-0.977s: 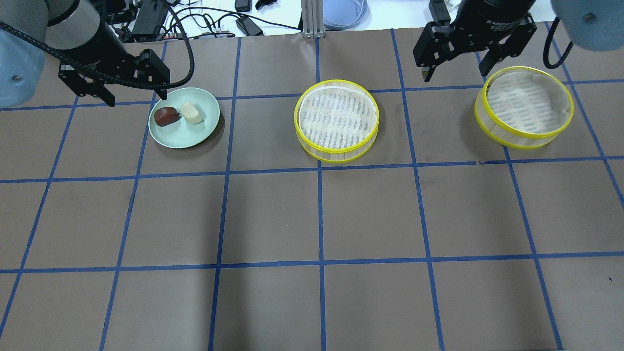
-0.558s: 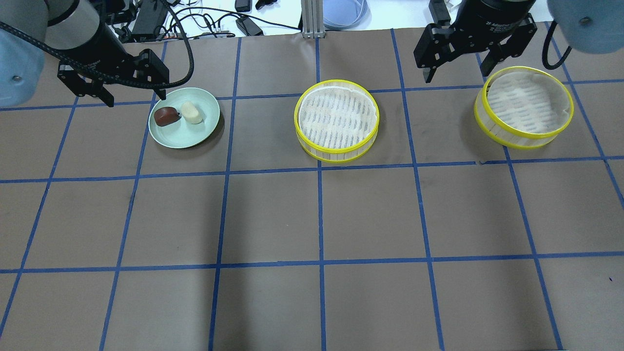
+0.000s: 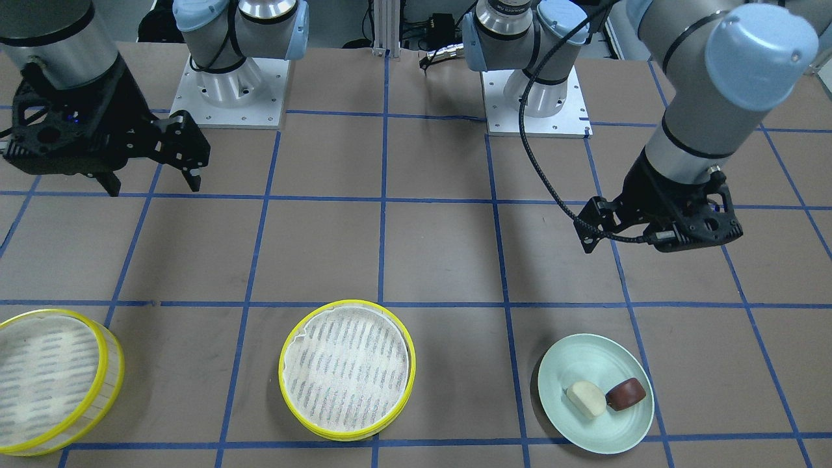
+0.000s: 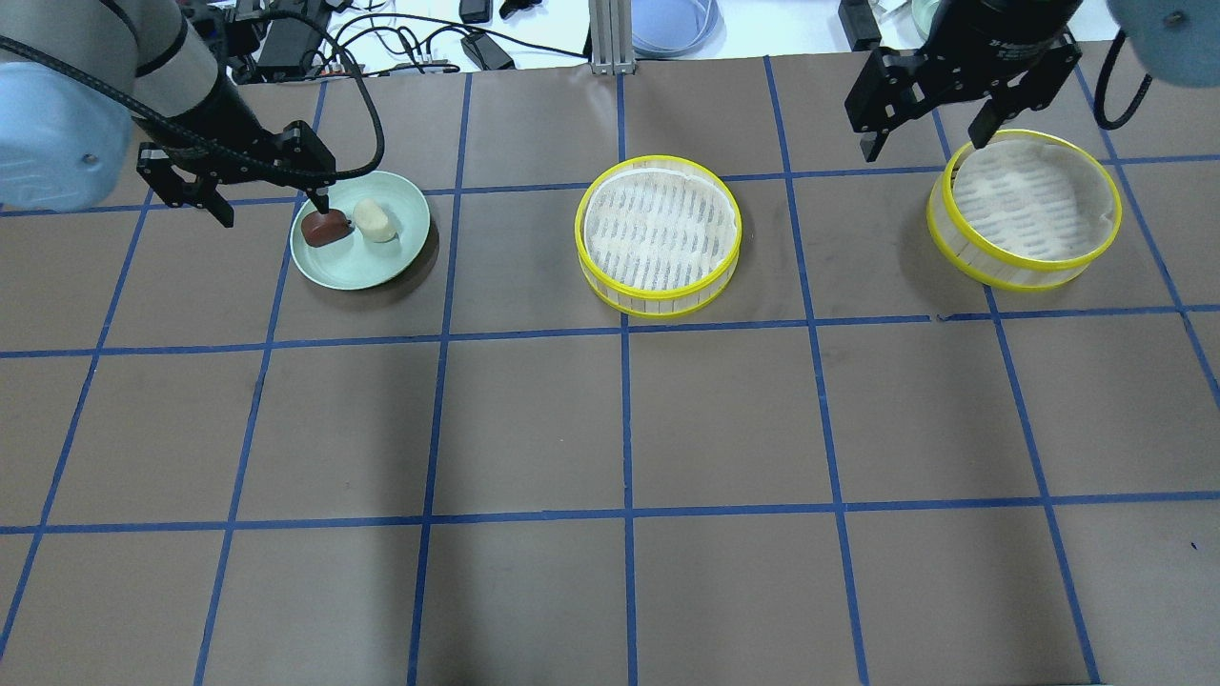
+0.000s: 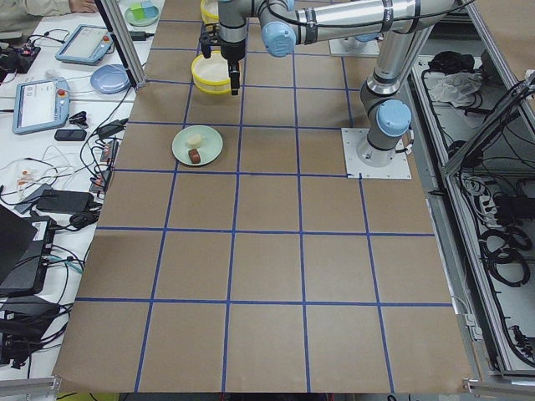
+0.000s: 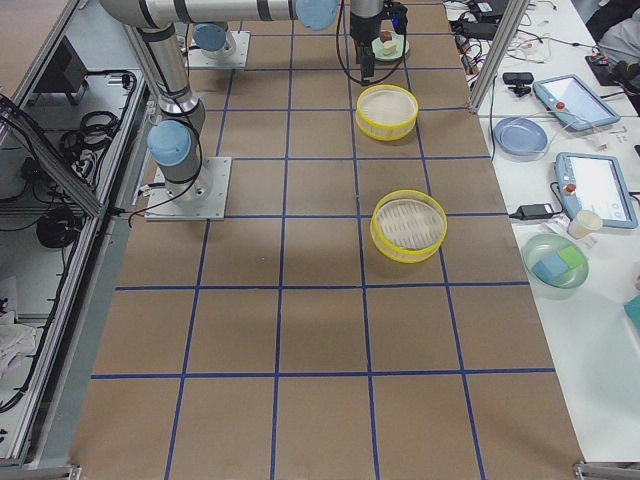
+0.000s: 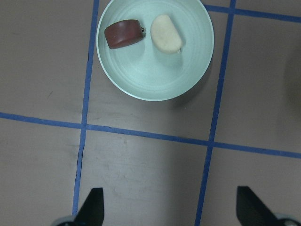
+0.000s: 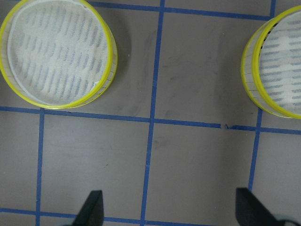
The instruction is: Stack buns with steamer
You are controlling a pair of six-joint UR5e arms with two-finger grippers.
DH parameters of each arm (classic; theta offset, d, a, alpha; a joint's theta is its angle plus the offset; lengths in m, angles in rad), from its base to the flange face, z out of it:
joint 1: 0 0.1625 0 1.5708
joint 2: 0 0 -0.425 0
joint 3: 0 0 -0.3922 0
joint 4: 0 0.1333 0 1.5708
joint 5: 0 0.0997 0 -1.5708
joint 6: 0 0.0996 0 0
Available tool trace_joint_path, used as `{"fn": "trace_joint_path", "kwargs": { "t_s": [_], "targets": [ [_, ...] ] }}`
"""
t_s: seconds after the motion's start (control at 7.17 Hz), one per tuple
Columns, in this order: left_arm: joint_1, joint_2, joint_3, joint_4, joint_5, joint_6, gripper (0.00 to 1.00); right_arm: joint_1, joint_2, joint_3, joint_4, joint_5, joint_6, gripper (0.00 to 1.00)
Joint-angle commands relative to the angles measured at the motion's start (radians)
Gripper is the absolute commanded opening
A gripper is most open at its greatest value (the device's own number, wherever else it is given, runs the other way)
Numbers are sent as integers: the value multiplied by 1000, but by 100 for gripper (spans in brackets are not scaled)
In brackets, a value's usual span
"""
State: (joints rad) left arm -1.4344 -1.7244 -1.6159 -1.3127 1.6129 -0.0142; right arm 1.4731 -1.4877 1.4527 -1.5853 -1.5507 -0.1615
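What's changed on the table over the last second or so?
The left gripper moved slightly toward the plate. The right gripper shifted sideways toward the right-hand tray. Both are open and hold nothing. The brown bun, white bun, plate, middle tray and right-hand tray stayed put.

The brown, blue-gridded table (image 4: pixel 534 419) carries a central steamer tray (image 4: pixel 658 233), a second tray (image 4: pixel 1025 205) and a green plate (image 4: pixel 367 267).

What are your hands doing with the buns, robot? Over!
Left hand, right hand open, empty. Brown bun, white bun on plate. Middle tray, end tray empty. Nothing in the way.
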Motion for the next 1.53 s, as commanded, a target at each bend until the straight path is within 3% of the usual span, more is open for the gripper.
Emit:
{"fn": "trace_joint_path", "kwargs": {
  "t_s": [0.0, 0.14, 0.56, 0.98, 1.26, 1.4],
  "targets": [
    [5, -154, -16, 230, -2, -10, 100, -166, 68, -3, -89, 5, -150, 100],
    [6, -225, -15, 348, -2, -13, 100, -200, 137, -11, -190, -5, -235, 100],
    [6, -404, 13, 530, -11, -133, 98, -226, 155, -17, -214, -49, -242, 100],
    [6, -472, 31, 533, -10, -190, 78, -227, 174, -17, -229, -51, -259, 100],
    [6, -481, 37, 533, -14, -190, 9, -250, 199, -21, -246, -46, -257, 100],
    [6, -480, 50, 533, -15, -187, 0, -307, 240, -23, -266, -40, -260, 100]
  ]
}}
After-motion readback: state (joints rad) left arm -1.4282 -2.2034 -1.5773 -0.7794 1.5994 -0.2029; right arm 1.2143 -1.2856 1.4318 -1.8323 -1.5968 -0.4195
